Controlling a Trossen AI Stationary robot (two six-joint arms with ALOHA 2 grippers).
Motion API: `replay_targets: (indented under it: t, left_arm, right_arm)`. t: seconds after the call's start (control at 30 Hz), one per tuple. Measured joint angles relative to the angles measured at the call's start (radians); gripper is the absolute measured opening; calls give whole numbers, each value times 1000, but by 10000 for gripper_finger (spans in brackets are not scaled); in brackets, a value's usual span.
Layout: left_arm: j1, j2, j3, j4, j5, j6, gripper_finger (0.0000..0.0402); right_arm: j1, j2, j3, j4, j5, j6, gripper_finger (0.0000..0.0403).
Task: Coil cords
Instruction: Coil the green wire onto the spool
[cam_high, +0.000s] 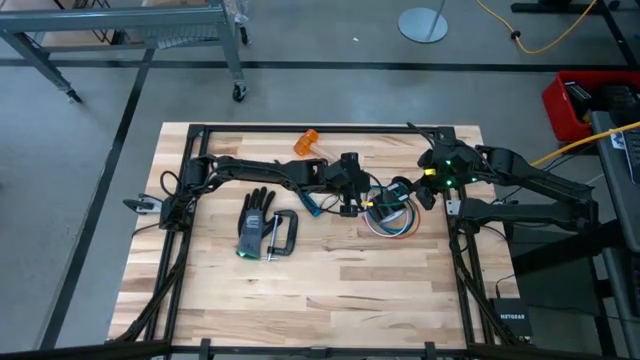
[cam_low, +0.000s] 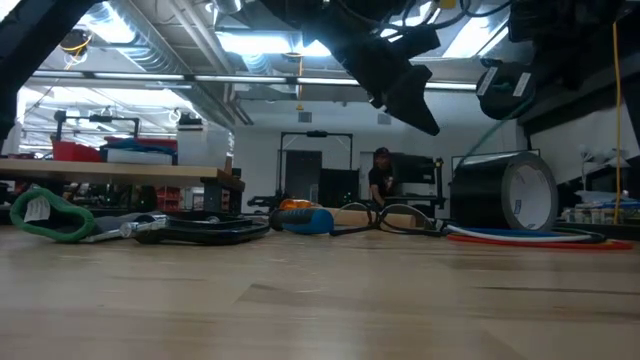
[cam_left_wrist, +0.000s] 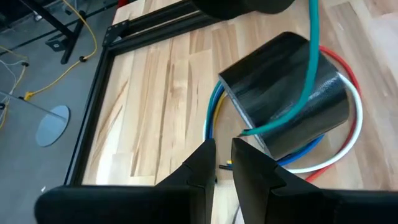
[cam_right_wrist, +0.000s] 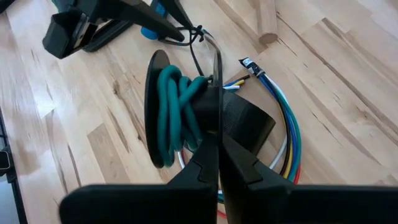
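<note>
Teal-green cord (cam_right_wrist: 174, 115): wound in several turns on a black spool held up over a black roll of tape (cam_left_wrist: 286, 93) near the back right of the table (cam_high: 330, 290). In the left wrist view one strand runs across the roll's curved side and up out of the picture.

Wire bundle (cam_left_wrist: 348, 134): red, white, blue and yellow strands lie flat in a ring on the table around the base of the roll. Their loose ends fan out beside it in the right wrist view.

Black cord (cam_right_wrist: 198, 46): thin, knotted near the left end effector (cam_right_wrist: 186, 28), trailing down toward the roll.

Left end effector: fingers (cam_left_wrist: 252, 168) nearly closed with a narrow gap between them. Whether they pinch the black cord cannot be determined.

Right end effector (cam_right_wrist: 217, 158): fingers closed together, directly over the roll and the teal loops. The spool's rim is clamped between them.

Obscured: in the high view the arms cover most of the cords. In the low view the roll (cam_low: 500, 190) stands on the table with coloured wires at its foot; the teal cord is hard to make out there.
</note>
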Motion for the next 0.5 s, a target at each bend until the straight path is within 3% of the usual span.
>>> replay_targets:
  t: [0.23, 0.5]
  left_arm:
    - [-1, 0, 0, -13, 2, -11, 42]
    - [-3, 0, -5, -96, 72, -128, 88]
  right_arm:
    - [0, 0, 0, 1, 0, 0, 1]
    - [0, 0, 0, 3, 0, 0, 1]
